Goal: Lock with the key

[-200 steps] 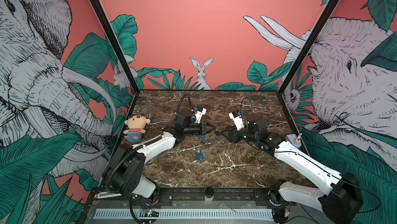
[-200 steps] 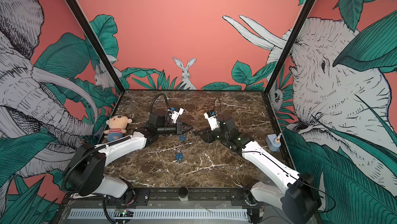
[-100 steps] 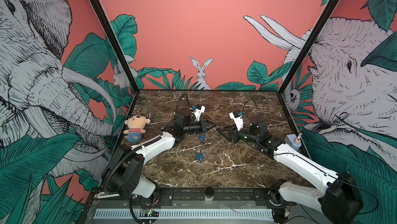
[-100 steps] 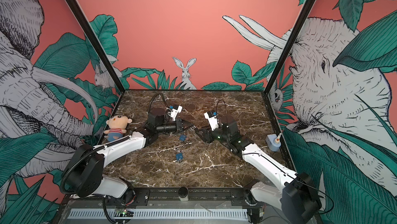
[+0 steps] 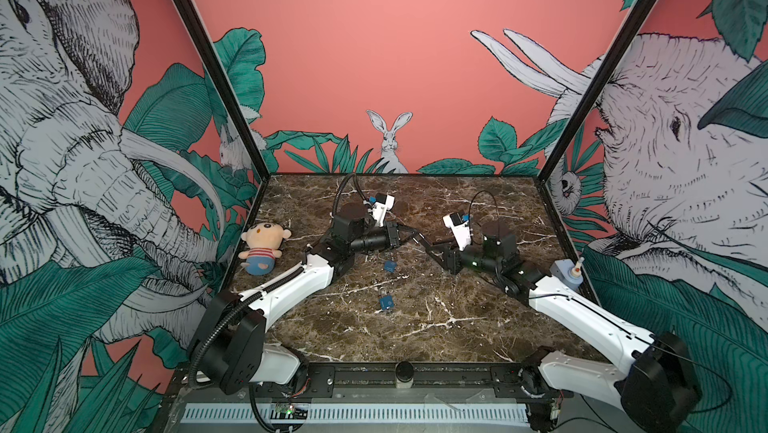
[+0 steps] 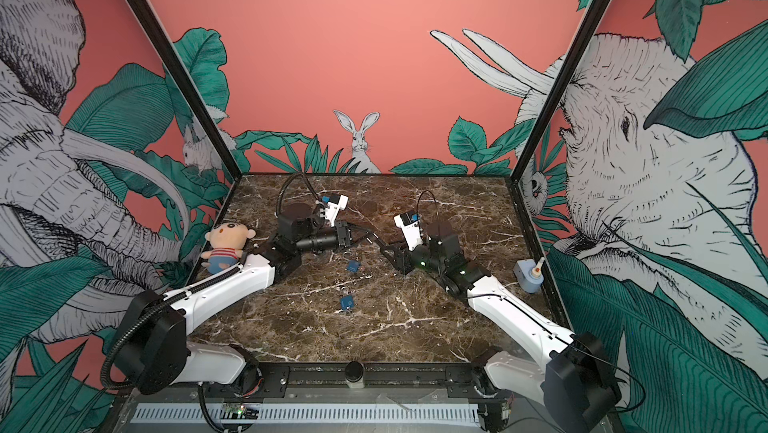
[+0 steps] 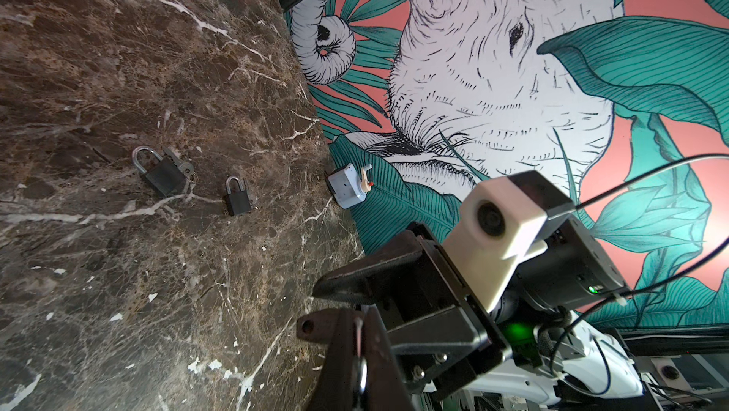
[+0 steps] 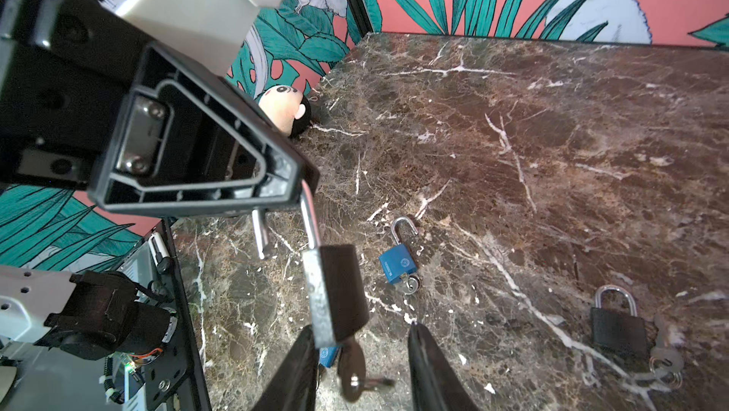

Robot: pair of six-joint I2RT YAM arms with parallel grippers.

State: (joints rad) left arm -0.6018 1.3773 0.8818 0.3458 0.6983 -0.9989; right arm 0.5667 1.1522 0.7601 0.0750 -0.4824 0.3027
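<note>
Dark metal padlock (image 8: 339, 290) hangs by its shackle from my clamped left hand (image 8: 292, 196); right hand (image 8: 359, 326) open, straddling its silver key (image 8: 351, 365).

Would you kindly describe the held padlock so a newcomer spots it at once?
Above the middle of the brown marble tabletop, the left gripper faces the right gripper. From the left one hangs a dark padlock by its silver shackle, key in its base. The other padlocks lie flat on the marble; this alone hangs.

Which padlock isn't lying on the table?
The black padlock hanging by its open shackle from the shut jaws of the left gripper, a silver key in its base. The rest, like the blue padlock, lie flat on the brown marble table.
</note>
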